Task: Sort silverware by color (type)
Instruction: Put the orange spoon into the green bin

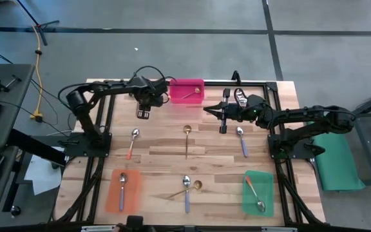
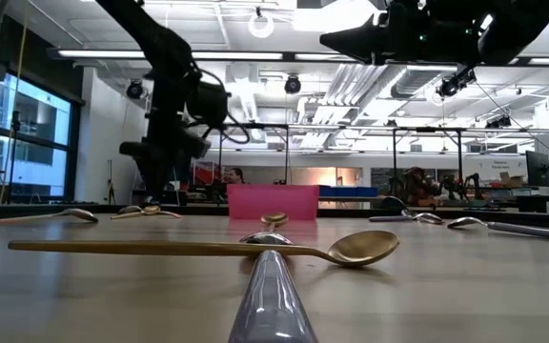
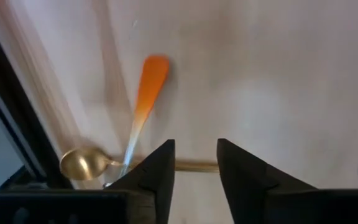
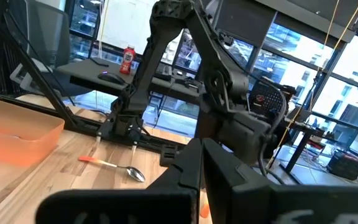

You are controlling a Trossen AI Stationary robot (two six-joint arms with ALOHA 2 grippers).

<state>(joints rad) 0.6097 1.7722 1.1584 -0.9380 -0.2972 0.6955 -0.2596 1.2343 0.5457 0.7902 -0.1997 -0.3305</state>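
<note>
The left gripper (image 1: 143, 115) is held above the table with its fingers (image 3: 154, 171) slightly apart and nothing between them; just beyond its tips lies the orange-handled spoon (image 1: 132, 142), and the step in hand is judged to be the picking of that spoon. For a clean grasp the gripper should be brought down over the slim neck between bowl and handle, with the fingers set across the handle's line and opened wider before contact, since the spoon lies flat on the wood and offers little to catch. A gold spoon (image 1: 187, 139) lies right under the gripper, crossing the orange-handled spoon; it should not be swept along. The pink tray (image 1: 186, 91) stands just beside the gripper on its far side and holds a slim gold spoon (image 1: 192, 95). The right gripper (image 1: 223, 111) hovers nearer the table's middle, fingers closed and empty, with a blue-handled spoon (image 1: 242, 140) just beside it. Further spoons lie on the orange tray (image 1: 113, 198) and the green tray (image 1: 266, 202), well apart from both grippers.
</note>
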